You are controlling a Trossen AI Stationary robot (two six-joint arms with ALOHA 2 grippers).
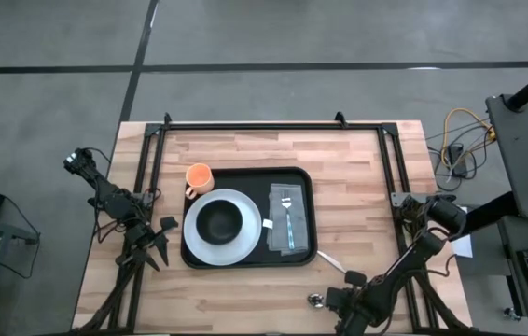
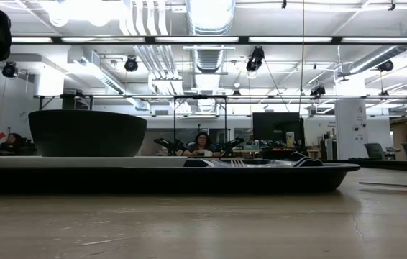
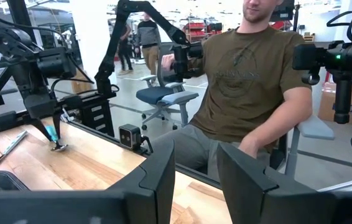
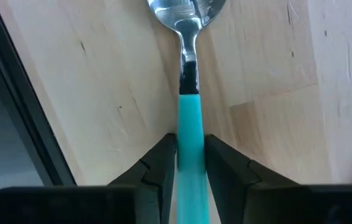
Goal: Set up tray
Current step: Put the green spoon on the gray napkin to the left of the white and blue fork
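- From above, the tray, flat, black and round-cornered, lies at the middle of the pale wood-plank table.
- On the tray, a white plate at 9 o'clock carries a black bowl; a grey napkin at 3 o'clock bears a fork.
- An orange cup sits at the tray's 11 o'clock corner, just inside the rim.
- The right gripper is low at the table's 5 o'clock edge.
- Both wrist views show its fingers: the jaws stand part open around the smooth teal handle of a spoon, its shiny metal bowl on the wood.
- The left gripper, at 9 o'clock beside the tray, stands with jaws apart and empty.
- The low view shows the tray's thin rim edge-on.
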